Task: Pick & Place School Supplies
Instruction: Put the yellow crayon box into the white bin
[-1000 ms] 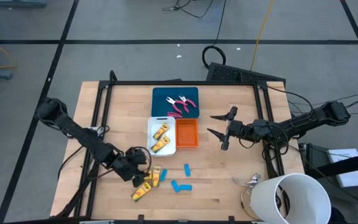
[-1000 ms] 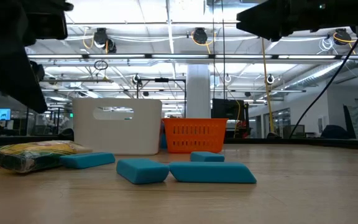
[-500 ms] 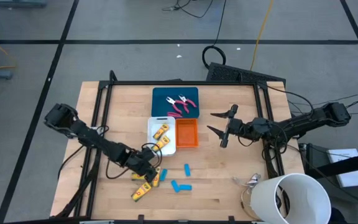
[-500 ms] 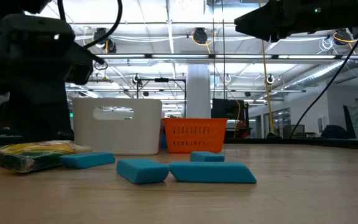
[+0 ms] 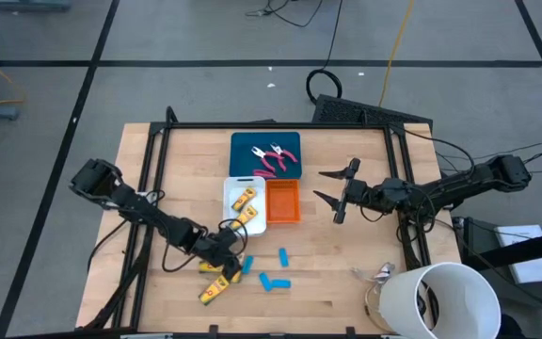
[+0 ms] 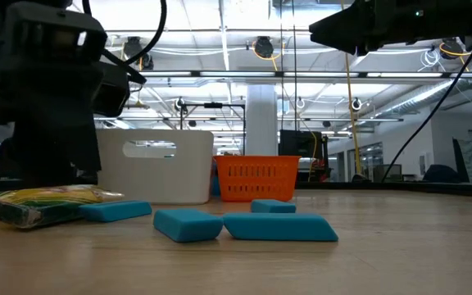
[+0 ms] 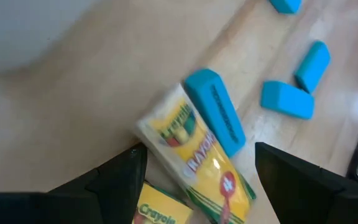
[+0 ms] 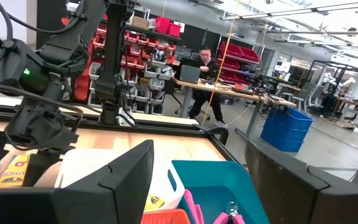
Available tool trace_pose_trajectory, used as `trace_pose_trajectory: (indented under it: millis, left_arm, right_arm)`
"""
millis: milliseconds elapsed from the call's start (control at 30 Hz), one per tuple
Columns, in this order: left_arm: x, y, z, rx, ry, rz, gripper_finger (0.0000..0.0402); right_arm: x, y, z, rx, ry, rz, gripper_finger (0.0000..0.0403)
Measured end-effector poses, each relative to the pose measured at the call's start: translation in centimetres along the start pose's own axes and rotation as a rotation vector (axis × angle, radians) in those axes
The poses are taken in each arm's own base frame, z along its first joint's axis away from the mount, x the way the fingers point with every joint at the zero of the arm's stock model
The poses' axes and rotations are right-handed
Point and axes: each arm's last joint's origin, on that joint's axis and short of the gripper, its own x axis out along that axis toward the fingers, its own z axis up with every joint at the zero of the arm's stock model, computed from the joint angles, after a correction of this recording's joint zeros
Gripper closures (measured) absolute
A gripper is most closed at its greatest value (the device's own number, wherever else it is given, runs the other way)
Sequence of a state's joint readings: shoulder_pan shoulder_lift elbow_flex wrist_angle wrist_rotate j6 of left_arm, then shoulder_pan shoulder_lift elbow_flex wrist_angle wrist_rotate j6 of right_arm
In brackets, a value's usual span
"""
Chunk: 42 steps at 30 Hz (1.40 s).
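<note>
Over table front-left | left gripper (image 5: 231, 265) fingers apart | yellow crayon pack (image 7: 194, 158) lies diagonal between them

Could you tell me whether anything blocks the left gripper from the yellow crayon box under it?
Nothing visible does. The left gripper, open, hangs right over the yellow crayon box, fingers on either side. A blue eraser lies against the box's side but not between gripper and box.

Readable text: "Crayola" on yellow crayon pack (image 7: 194, 158), printed along its face, with "CRAYONS" beside; "Crayola" again on second yellow pack (image 7: 160, 211) just beside. Other markings illegible.
</note>
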State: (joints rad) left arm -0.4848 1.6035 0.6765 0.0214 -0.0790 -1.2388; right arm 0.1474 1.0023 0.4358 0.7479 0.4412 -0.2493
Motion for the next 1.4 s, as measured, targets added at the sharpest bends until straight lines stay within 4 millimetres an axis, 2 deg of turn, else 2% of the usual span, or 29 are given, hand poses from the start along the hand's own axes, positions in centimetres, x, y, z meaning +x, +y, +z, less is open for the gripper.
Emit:
trace_pose_trajectory:
  millis: [167,300,800,1133,1267,1400]
  left_arm:
    - [0.00,0.03,-0.05,0.004,0.009,0.001,0.0100]
    - [-0.01,0.10,-0.04,0.004,0.008,0.009,0.0119]
    - [-0.02,0.18,0.05,0.040,-0.020,0.023,0.0276]
    - [-0.01,0.28,0.53,0.067,-0.032,0.022,0.0363]
    - [-0.04,0.27,0.77,0.071,-0.038,0.018,0.0381]
    - [-0.04,0.30,0.83,0.071,-0.039,0.020,0.0371]
  right_arm:
    - [0.00,0.00,0.00,0.001,0.000,0.000,0.0156]
    - [0.00,0.00,0.00,0.001,0.000,0.000,0.0156]
    - [0.00,0.00,0.00,0.001,0.000,0.000,0.0156]
    - [0.00,0.01,0.00,0.001,0.000,0.001,0.0156]
    - [0.00,0.01,-0.01,0.001,0.001,0.001,0.0156]
    - [0.00,0.01,-0.01,0.001,0.001,0.001,0.0156]
